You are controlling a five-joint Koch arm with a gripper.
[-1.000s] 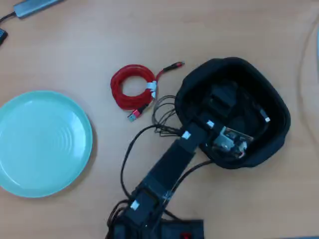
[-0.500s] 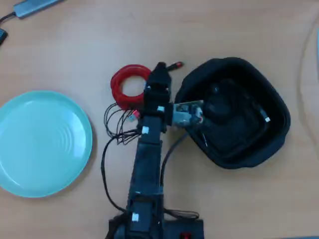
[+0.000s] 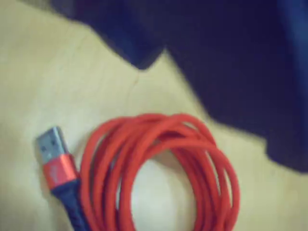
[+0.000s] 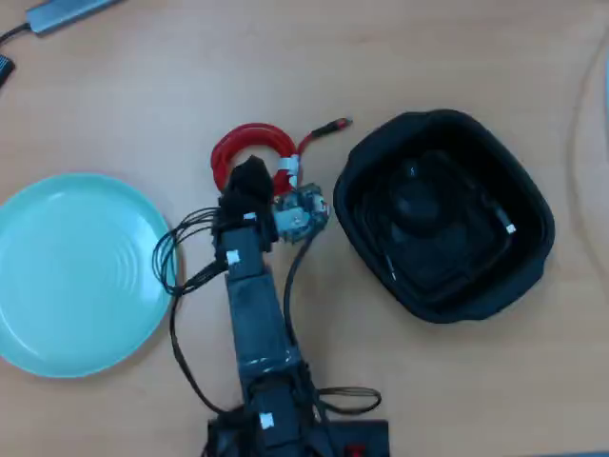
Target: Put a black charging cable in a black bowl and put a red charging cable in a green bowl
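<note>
The arm [image 4: 255, 314] is showing black links, small white stickers along its top, looping thin black wires [image 4: 176, 252], and a silvery motor block [image 4: 302, 214].

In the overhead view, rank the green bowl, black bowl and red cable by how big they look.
1. Black bowl and green bowl: about the same spread, too close to rank.
2. Red cable: clearly the smallest, though the arm covers part of its coil.
</note>
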